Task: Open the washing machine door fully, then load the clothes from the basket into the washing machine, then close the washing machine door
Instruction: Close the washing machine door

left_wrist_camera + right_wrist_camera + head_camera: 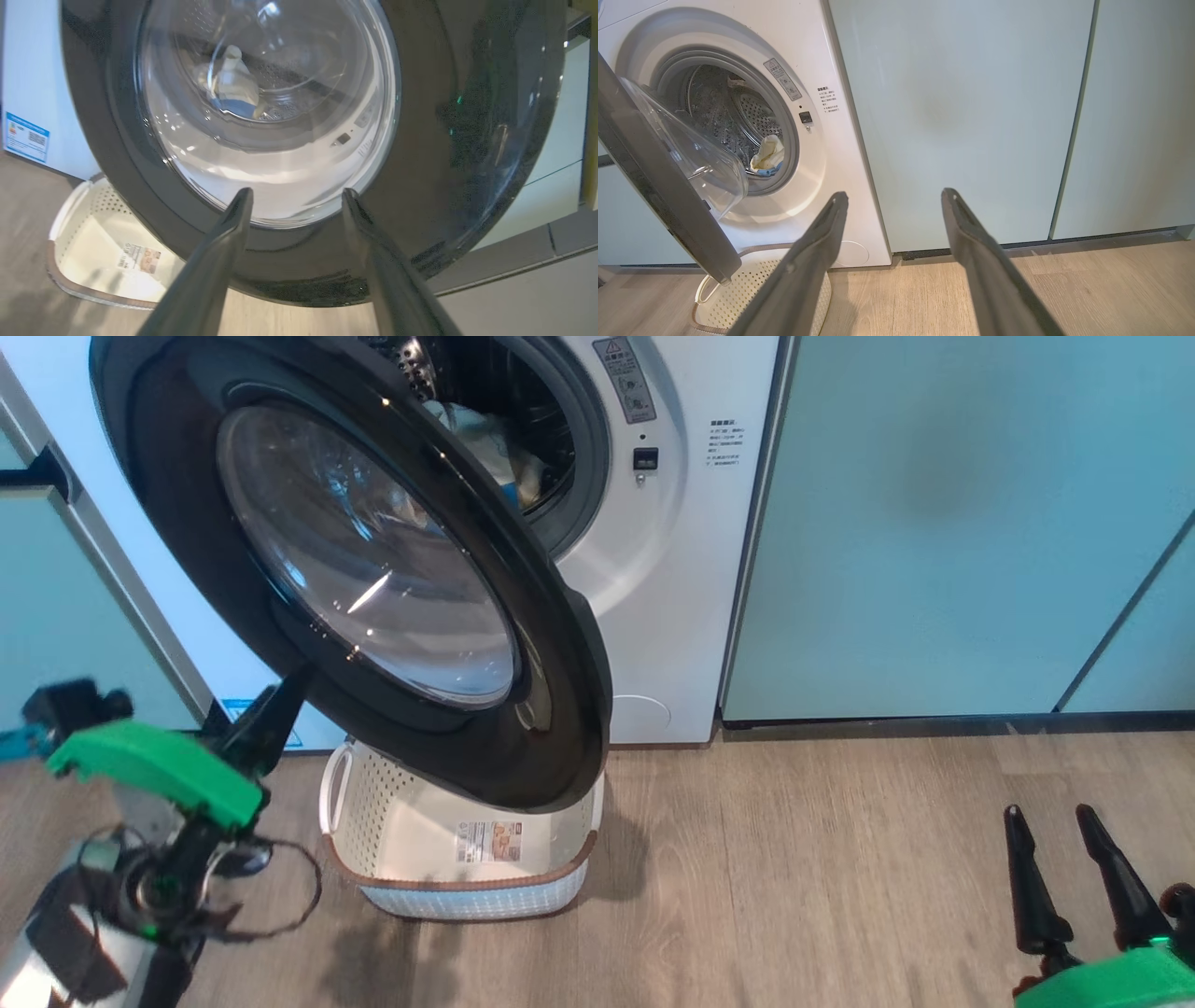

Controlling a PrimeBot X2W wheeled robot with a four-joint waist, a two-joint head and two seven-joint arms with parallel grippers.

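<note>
Just before the spread-wide left claw (296,191) stands the washing machine door (467,140), ajar.

Pale green cabinet doors (934,523) cover the wall on the right, flat and plain, with a faint darker patch on the nearer one. A thin dark seam (1073,116) runs from top to bottom between two of them. Along their base lies a dark plinth (934,722), and it meets a floor (794,868) of light wood-look planks laid at right angles to the wall, with soft shadows towards the left. At the far left stands another pale green cabinet (56,616), with a short dark bar (33,476) across its front near the top.
</note>
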